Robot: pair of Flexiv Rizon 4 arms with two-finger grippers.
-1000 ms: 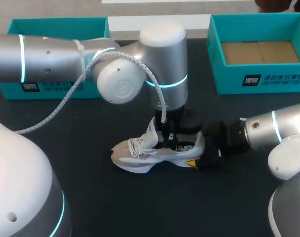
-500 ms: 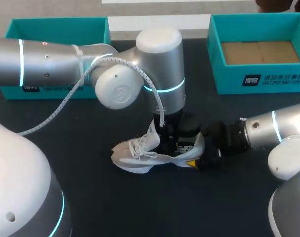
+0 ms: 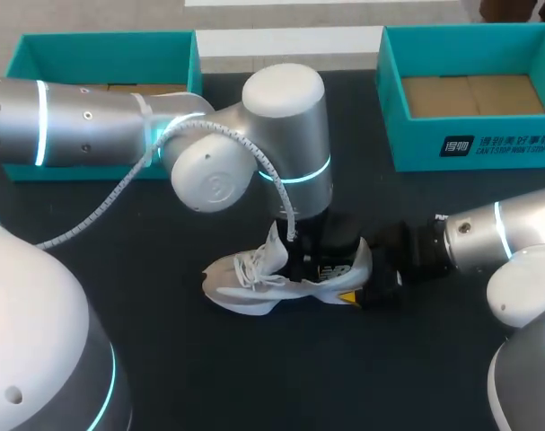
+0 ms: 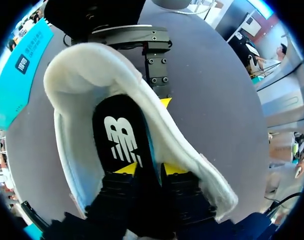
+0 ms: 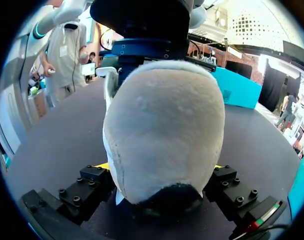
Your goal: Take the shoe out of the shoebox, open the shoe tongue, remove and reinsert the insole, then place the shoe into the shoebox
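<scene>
Two fingers of the left gripper (image 4: pixel 149 169) are closing from either side on the black foam insole with a white logo (image 4: pixel 122 135). It is being clamped on about midway along its length, from above, inside the opening of the shoe.

The insole's long axis runs straight ahead of this gripper toward the heel, and most of it lies on the floor of the white and grey lace-up sneaker (image 3: pixel 254 283). The sneaker stands upright on the dark table (image 3: pixel 254 377), toe toward the robot's left and heel toward its right. Its white tongue (image 3: pixel 274 247) is raised beside the left wrist.

At the heel, the right gripper (image 5: pixel 159 167) is set level with the table, its fingers pressed against both sides of the padded heel cup, so the shoe is held fast. The left arm is therefore the one placed on the insole, and any pull would be best taken upward and toward the heel while the right holds.

Well beyond, at the far right, the open teal cardboard shoebox (image 3: pixel 470 148) waits. A second teal box (image 3: pixel 101 45) stands at the far left.
</scene>
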